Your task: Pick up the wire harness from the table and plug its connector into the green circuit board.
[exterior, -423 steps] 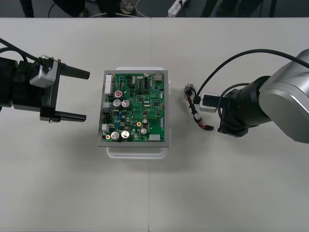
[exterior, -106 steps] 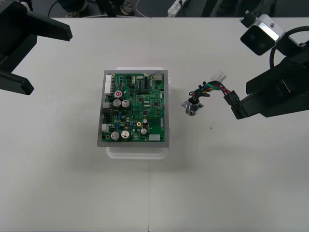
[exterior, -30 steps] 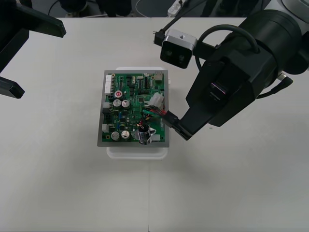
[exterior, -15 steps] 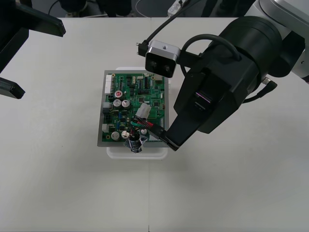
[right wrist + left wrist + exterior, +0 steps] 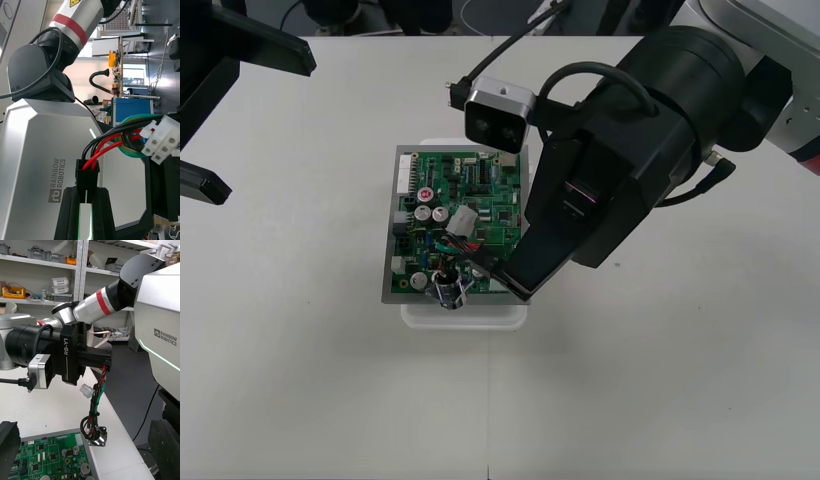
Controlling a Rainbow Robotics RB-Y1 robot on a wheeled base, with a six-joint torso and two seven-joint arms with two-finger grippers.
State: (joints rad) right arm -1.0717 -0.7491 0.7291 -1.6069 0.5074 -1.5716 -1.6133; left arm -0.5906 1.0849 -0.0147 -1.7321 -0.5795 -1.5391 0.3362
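My right gripper (image 5: 512,283) hovers above the near right part of the green circuit board (image 5: 442,178) on its white base (image 5: 465,316). It is shut on the harness's small black plug (image 5: 87,175). From the plug the red and black wires (image 5: 112,141) run out past a white connector (image 5: 463,221). The round metal socket (image 5: 447,291) dangles over the board's near edge. The left wrist view has the right gripper (image 5: 98,357) with the socket (image 5: 98,435) hanging above the board (image 5: 45,459). My left gripper (image 5: 270,125) is open, raised at the far left.
The pale table (image 5: 660,400) lies bare around the base. A seam in the tabletop (image 5: 489,400) runs from front to back. Dark floor with cables (image 5: 480,15) borders the far edge.
My right arm has carried the harness leftward across the board, so the socket now hangs near the middle of the board's near edge. The left arm has risen.
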